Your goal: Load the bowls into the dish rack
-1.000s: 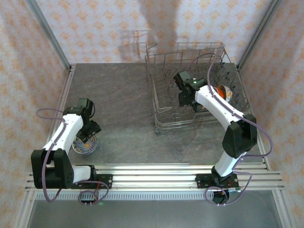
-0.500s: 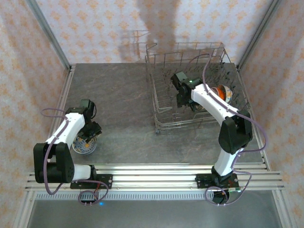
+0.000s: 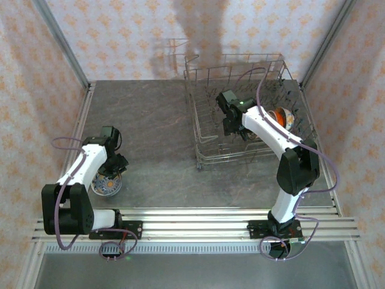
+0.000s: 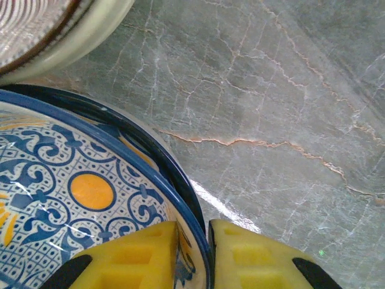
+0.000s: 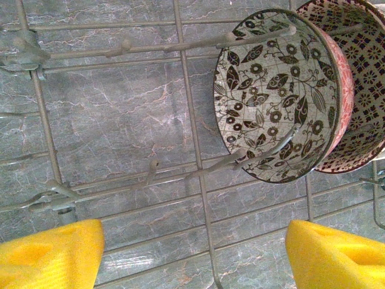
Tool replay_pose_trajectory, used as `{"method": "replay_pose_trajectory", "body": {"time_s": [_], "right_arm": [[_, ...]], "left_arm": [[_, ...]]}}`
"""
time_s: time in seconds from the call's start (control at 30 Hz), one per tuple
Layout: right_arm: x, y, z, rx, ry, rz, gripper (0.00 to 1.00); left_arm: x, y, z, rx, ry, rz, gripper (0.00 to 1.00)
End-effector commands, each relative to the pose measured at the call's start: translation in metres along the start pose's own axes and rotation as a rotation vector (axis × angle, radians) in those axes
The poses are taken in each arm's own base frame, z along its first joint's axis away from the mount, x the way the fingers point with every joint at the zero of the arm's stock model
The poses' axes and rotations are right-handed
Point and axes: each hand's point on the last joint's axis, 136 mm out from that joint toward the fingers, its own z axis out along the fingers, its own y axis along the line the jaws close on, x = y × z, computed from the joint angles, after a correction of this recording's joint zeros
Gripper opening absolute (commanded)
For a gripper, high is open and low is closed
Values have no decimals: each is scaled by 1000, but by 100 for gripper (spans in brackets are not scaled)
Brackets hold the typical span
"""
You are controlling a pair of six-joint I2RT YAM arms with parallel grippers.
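Note:
A blue-and-white bowl [image 4: 72,180] with orange dots sits near the table's left front [image 3: 105,183], nested in a dark blue-rimmed bowl [image 4: 153,150]. My left gripper [image 4: 192,232] is shut on its rim, one yellow pad inside and one outside. Beside it lies a cream bowl with brown stripes [image 4: 54,30]. My right gripper [image 5: 195,253] hangs open inside the dish rack [image 3: 204,129] over its wire floor, holding nothing. A brown floral bowl [image 5: 271,90] and a red-patterned bowl [image 5: 361,72] stand on edge between the tines. An orange bowl [image 3: 281,115] stands at the rack's right side.
The rack's tall wire sides [image 3: 240,60] surround my right gripper [image 3: 233,125]. Bare grey marbled tabletop [image 3: 150,132] lies between the rack and the left arm [image 3: 84,162]. Patterned walls close the table on three sides.
My left gripper's jaws have closed onto the blue-and-white bowl's rim. The right arm shifted slightly left inside the rack, then stayed still.

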Motion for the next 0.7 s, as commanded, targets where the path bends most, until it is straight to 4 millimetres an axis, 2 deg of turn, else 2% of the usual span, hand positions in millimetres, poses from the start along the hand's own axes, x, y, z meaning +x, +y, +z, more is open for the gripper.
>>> {"method": "replay_pose_trajectory", "body": {"time_s": [0.0, 0.33, 0.67], "right_arm": [[-7, 1, -4, 8, -17, -5, 79], [-8, 5, -3, 3, -13, -16, 79], [-5, 5, 1, 9, -10, -19, 79]], "left_arm": [[0, 6, -7, -10, -15, 1, 23], [0, 6, -5, -10, -12, 4, 25], [0, 6, -8, -4, -14, -2, 13]]}}
